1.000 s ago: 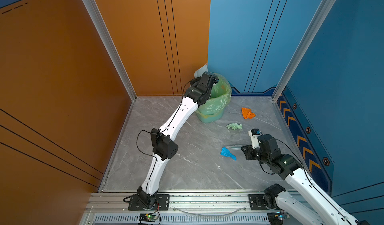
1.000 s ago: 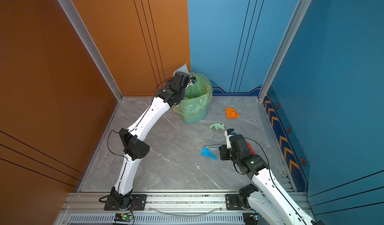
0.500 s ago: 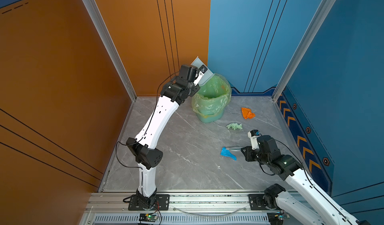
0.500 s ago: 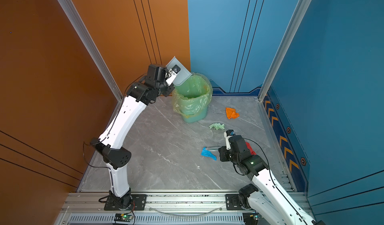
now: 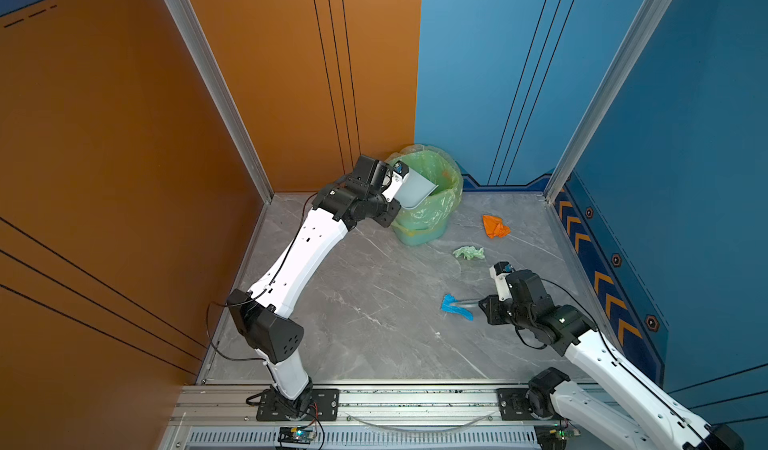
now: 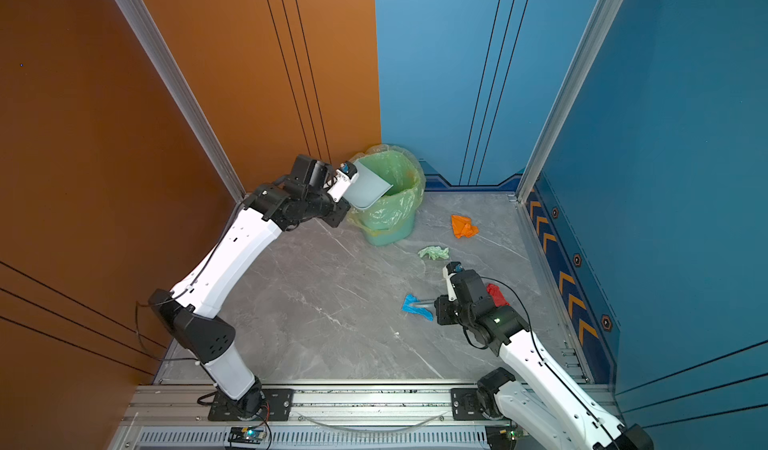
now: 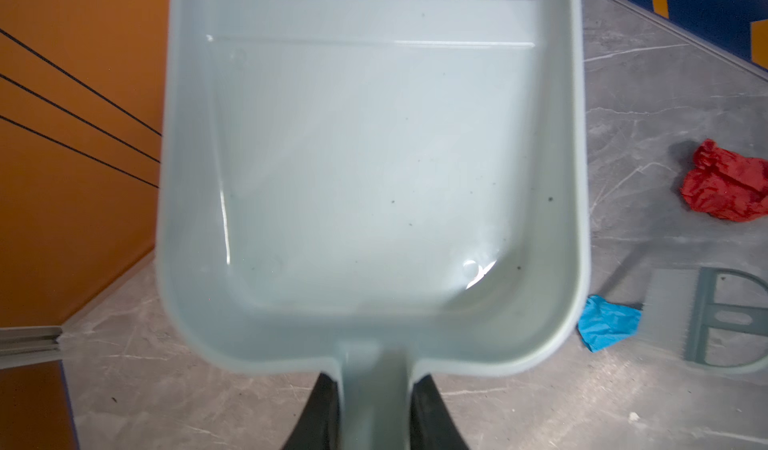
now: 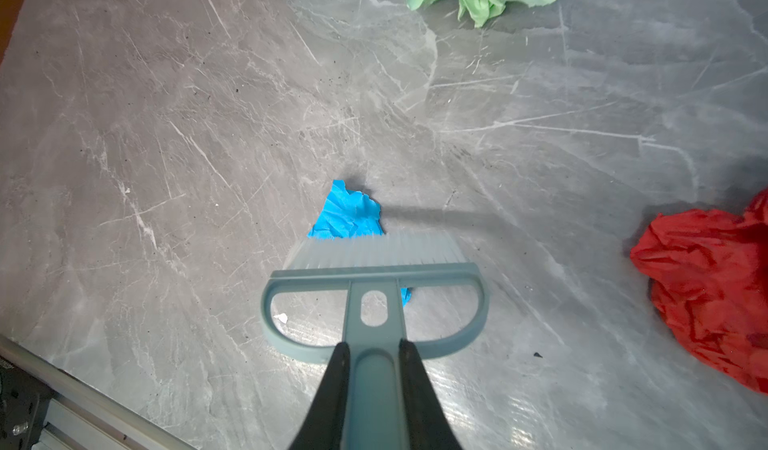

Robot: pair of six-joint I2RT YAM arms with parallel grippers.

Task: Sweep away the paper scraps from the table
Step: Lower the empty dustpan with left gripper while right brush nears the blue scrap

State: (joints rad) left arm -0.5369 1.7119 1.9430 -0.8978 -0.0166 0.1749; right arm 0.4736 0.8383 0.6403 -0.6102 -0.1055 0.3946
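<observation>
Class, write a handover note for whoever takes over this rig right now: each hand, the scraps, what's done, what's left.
The left hand is shut on the dustpan, held empty and tilted over the bin.
The right hand is shut on the brush, bristles on the blue scrap.
Also on the table: green scrap, orange scrap, red scrap.
Done: dustpan is empty at the bin.
Left: sweep all four scraps into the dustpan and tip them in.
</observation>
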